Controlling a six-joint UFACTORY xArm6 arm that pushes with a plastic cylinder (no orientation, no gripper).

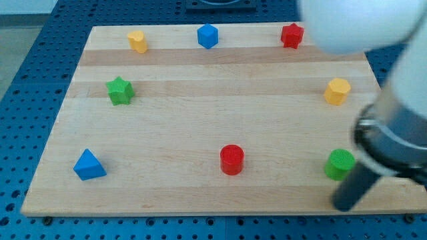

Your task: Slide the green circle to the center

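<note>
green circle block (340, 164) at board's lower right, my tip (344, 204) just below it | red cylinder block (231, 159) to its left | blue triangular block (88, 165) far left | wooden board (200, 113) under all

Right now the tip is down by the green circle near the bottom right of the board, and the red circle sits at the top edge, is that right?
Not quite. My tip is indeed beside the green circle near the view's bottom right, but the red circle sits near the bottom edge, around the middle. The camera view shows this.
</note>
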